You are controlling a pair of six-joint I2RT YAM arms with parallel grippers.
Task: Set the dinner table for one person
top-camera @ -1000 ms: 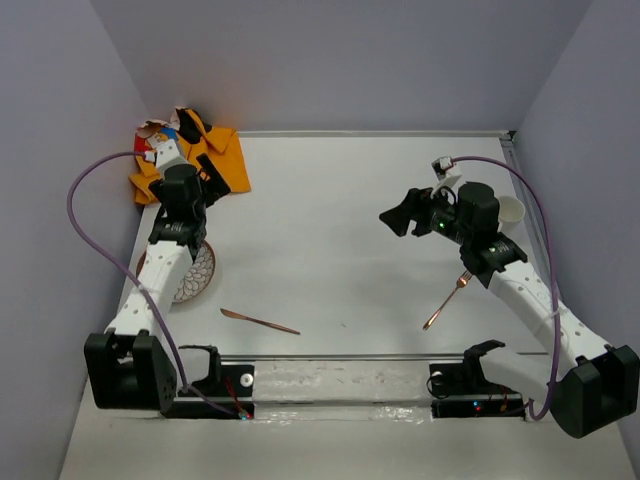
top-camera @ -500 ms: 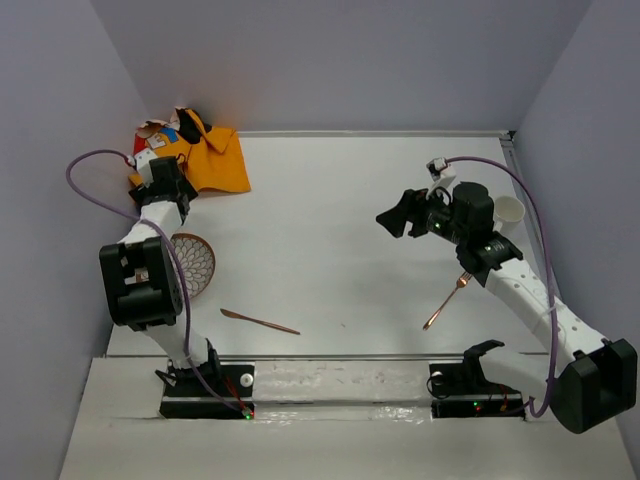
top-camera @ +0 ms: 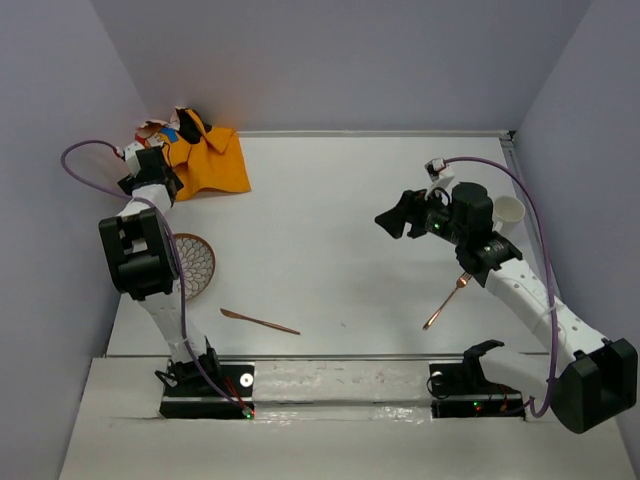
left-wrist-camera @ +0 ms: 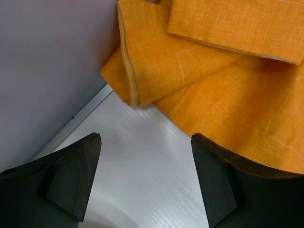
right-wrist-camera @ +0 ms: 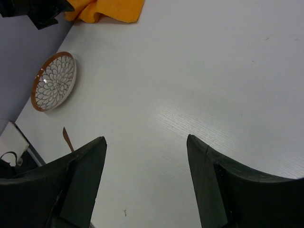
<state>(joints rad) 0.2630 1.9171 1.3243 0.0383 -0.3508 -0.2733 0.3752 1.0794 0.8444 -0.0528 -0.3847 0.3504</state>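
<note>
Dinner table spreads white beneath both arms. Left gripper agape, empty, at far-left corner by orange cloth. Right gripper agape, empty, over right half. Cloth print unreadable.

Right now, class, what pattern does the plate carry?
The plate shows white flower-like petals inside a brown rim; clearest in the right wrist view.

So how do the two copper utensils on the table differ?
The left utensil lies nearly crosswise near the plate; the right utensil lies steeply slanted, its far end by the right arm. The left one has a flat blade; the right ends in a small head. Both are thin, copper-coloured.
</note>
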